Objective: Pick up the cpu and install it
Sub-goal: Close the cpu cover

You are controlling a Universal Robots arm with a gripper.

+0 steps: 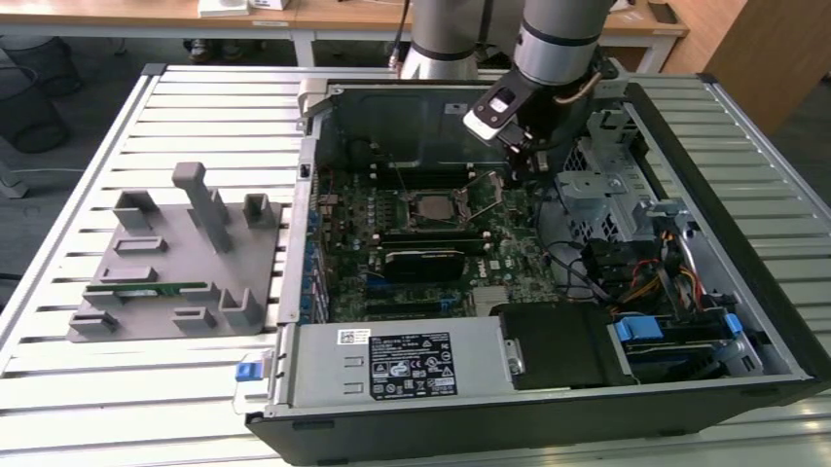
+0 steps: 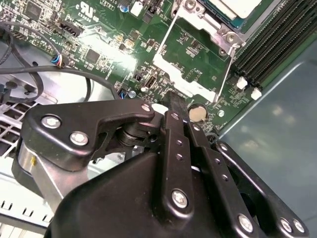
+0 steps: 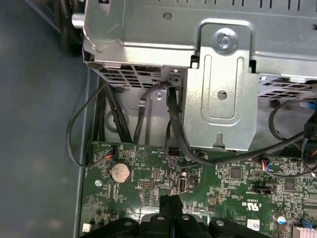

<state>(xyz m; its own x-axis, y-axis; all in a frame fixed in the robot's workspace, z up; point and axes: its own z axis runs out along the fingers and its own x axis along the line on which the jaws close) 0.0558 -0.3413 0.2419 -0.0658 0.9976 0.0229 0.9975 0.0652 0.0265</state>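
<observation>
I see the jaws pressed together with nothing between them, low over the motherboard (image 1: 513, 258) just beside the socket (image 2: 205, 22). The cpu (image 2: 232, 7) lies in that socket, inside the open computer case (image 1: 727, 292) on the slatted tabletop (image 1: 195, 97).

Thing: small, flat, square cpu (image 1: 434, 206) with a silvery metal top and a thin pale edge
Count: 1
Pose: lying flat, metal top facing up
Place: seated in the square socket (image 1: 437, 222) on the green motherboard (image 1: 513, 263), inside the open black computer case (image 1: 766, 292)
Cover: uncovered, with the socket's hinged metal plate (image 2: 181, 79) open beside it
Neighbours: long black memory slots (image 2: 277, 34) just beside the socket
Second wrist view: part of the pale top (image 2: 235, 6) sits within the grey metal frame
</observation>
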